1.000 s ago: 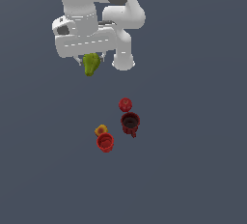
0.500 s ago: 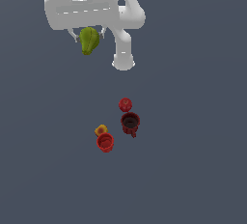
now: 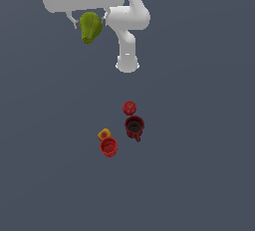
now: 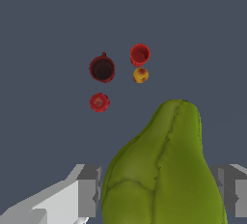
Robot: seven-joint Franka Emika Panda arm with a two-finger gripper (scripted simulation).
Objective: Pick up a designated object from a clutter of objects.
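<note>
Tool [image 4: 159, 189]: gripping the pear [image 3: 90, 26] between its fingers [image 4: 89, 189], one on each flank.
Pear: hanging high over the worktop [image 3: 199, 175], well apart from the clutter.
Long axis: running out from the tool, narrow end pointing away toward the worktop.
Clutter: red fruit [image 3: 129, 108], dark mug [image 3: 134, 127], orange fruit [image 3: 104, 134] and red cup [image 3: 108, 147] sitting grouped below.
Judgement: pick looking essentially done; grip appearing secure.
</note>
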